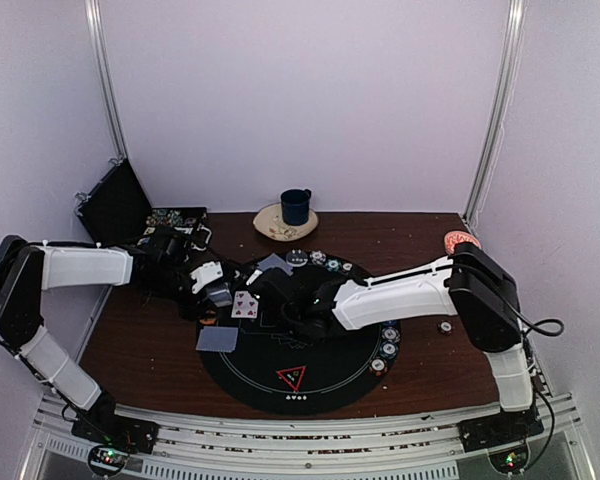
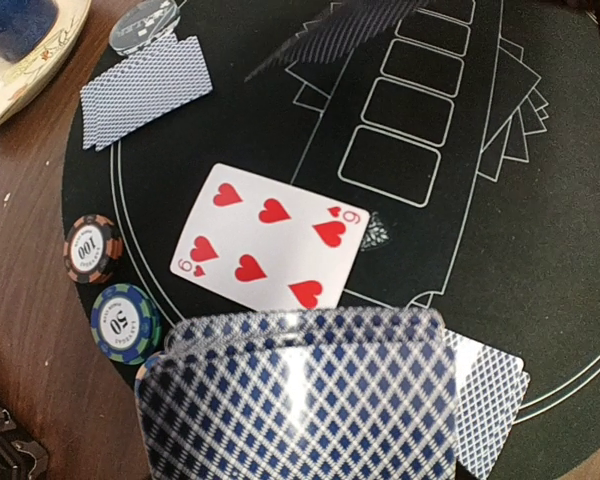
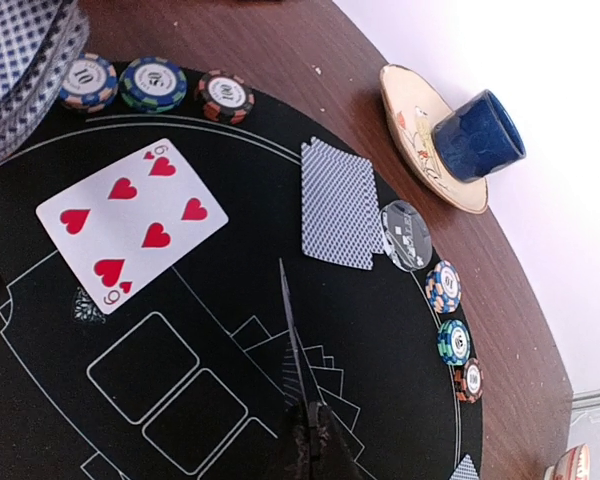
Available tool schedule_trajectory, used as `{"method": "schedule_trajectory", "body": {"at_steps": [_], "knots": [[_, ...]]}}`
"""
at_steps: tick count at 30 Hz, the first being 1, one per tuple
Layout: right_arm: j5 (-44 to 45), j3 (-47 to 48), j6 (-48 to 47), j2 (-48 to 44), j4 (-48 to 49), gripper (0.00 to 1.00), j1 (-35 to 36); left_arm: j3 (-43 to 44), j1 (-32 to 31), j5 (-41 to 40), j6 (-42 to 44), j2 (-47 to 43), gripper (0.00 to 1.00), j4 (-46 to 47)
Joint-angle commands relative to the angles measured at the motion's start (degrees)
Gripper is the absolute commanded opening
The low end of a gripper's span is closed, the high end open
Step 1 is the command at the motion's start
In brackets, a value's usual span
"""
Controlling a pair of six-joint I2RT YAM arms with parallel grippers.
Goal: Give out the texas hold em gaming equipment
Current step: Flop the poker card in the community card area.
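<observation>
My left gripper (image 1: 218, 292) is shut on a deck of grey-blue-backed cards (image 2: 290, 400) above the left part of the black round mat (image 1: 330, 370); the deck hides its fingers in the wrist view. My right gripper (image 3: 325, 435) is shut on a single card (image 3: 292, 330), seen edge-on, over the mat's middle. A six of hearts (image 2: 270, 250) lies face up between them. Face-down cards lie at the far edge (image 3: 340, 203) beside a clear disc (image 3: 407, 235) and at the near left (image 1: 217, 340). Striped chips (image 2: 92, 248) line the mat's rim. A red-edged triangle marker (image 1: 292, 378) lies near the front.
A dark blue mug (image 1: 296, 206) stands on a cream plate (image 1: 273, 226) behind the mat. An open black case (image 1: 115, 205) with chips sits at the back left. A red-patterned small bowl (image 1: 462, 240) is at the back right. A small object (image 1: 445, 326) lies right of the mat.
</observation>
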Motion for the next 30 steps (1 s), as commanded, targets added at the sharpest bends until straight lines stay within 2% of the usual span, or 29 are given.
{"method": "schedule_trajectory", "body": {"at_steps": [1,10,24,30], "knots": [[3.37,5.47,-5.93,5.62,-2.94,0.0,1.11,1.62,0.59,0.31,-1.3,-0.34,0.34,1.35],[-0.39,11.57,-8.01,12.52,-5.74,0.0,1.72,1.47,0.97,0.67,-1.48,-0.11,0.34,1.73],[-5.01,4.98,-14.27,10.84,3.01,0.0,1.57,1.49,1.04,0.85,-1.54,-0.09,0.34,1.83],[-5.16,4.65,-15.25,10.92,3.95,0.0,1.43,1.46,1.06,0.92,-1.54,0.04,0.34,1.91]]}}
